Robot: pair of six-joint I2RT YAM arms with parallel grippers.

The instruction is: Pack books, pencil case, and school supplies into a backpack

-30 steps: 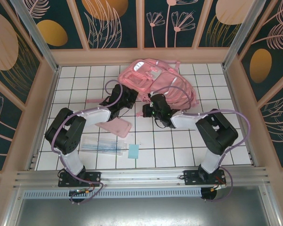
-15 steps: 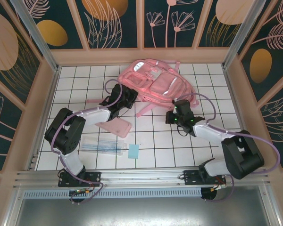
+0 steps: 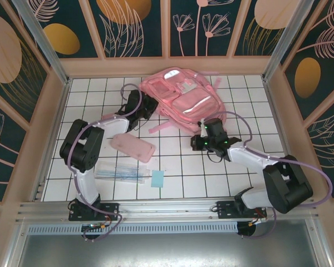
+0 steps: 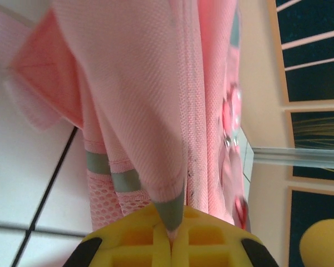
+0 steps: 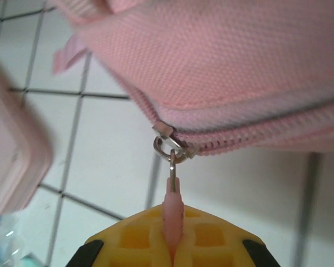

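We see a table (image 3: 234, 167) of white square tiles with dark grout lines, framed by a peach rim (image 3: 167, 65). Around it stand dark blue wall panels (image 3: 139, 28) painted with orange ovals and pale pink plant outlines, split by peach strips. Two slanted metal posts (image 3: 42, 39) rise at the back corners. Along the near edge runs a metal rail (image 3: 167, 208), with a grey sheet (image 3: 167, 250) below it.

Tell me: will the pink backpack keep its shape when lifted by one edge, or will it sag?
Probably it sags: the backpack is soft woven fabric and folds where the left gripper pinches it. It lies fairly flat, so it is probably light. Pulled by its zipper tab, it may slide on the smooth tiles.
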